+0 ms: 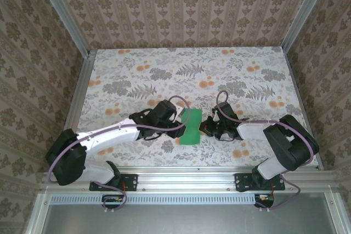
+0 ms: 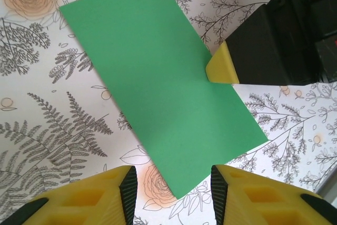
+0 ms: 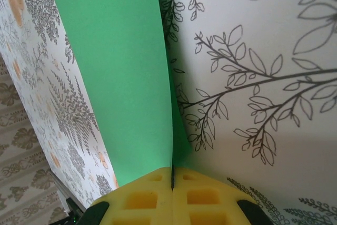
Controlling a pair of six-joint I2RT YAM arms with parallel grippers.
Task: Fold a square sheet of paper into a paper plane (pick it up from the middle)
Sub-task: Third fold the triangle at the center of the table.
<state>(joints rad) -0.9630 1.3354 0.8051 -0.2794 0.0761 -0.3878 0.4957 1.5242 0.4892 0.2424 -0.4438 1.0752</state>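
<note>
The top external camera sits high above and behind the arms. It looks down and forward over the whole floral-patterned desk [image 1: 137, 75], with the arm bases along the lower edge of the frame. The left wrist camera is close over the desk, facing down past the left gripper [image 2: 174, 191] at the bottom edge. The right wrist camera is even nearer (almost skimming the surface), with the right gripper [image 3: 172, 177] at bottom centre. All three share the bright green paper sheet [image 1: 191, 126]; the left wrist view also catches the right gripper at upper right.
</note>
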